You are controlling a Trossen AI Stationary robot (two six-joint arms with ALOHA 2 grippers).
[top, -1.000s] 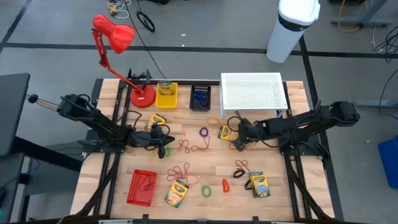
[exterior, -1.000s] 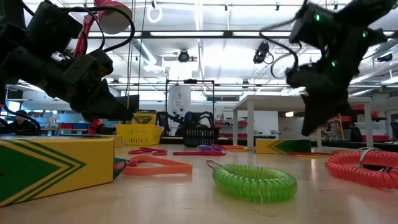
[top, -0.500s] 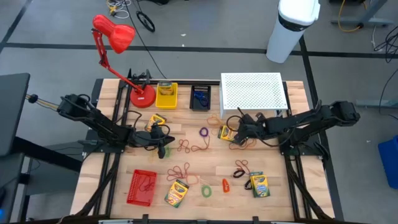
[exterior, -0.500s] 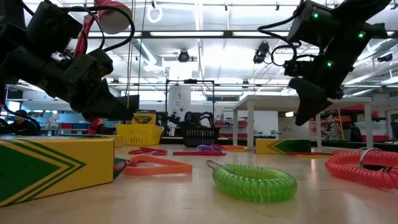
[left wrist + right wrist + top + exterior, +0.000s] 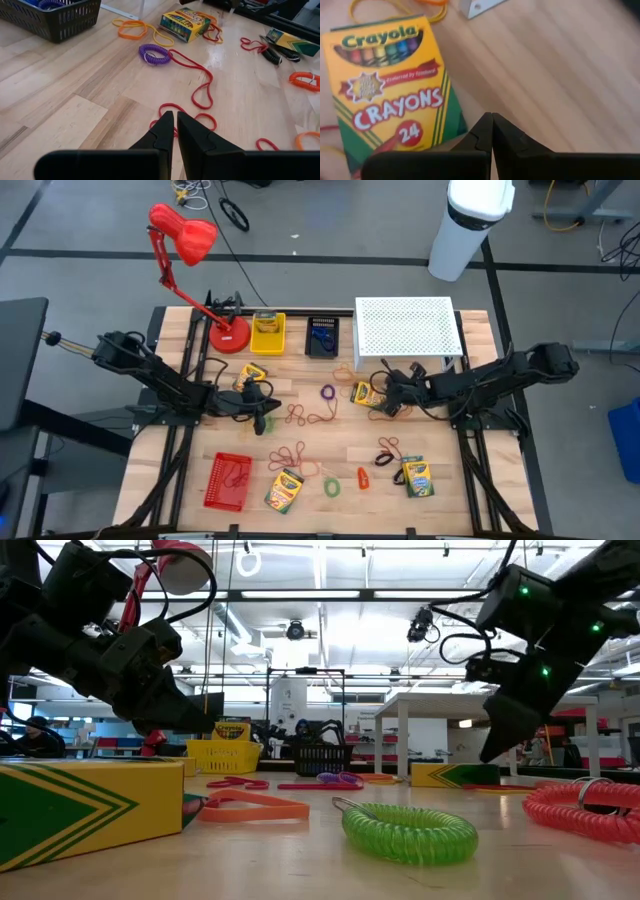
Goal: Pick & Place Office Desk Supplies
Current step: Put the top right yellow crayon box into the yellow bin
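A yellow-and-green crayon box lies flat in front of the white riser. My right gripper is shut. It slants down with its tips just off that box's corner, above the wood. My left gripper is also shut and hangs above the red rubber bands at mid table, clear of them. More crayon boxes lie at the left, near middle and near right. A purple loop and a green loop lie loose.
At the far edge stand a red lamp, a yellow bin, a black basket and the perforated white riser. A red tray sits at the near left. Rubber bands and an orange clip lie scattered.
My right gripper has rolled about its wrist and tipped from pointing steeply down to a slant. It has sunk a little and swung its tips toward the far edge, up to the crayon box by the riser. It has stayed shut.
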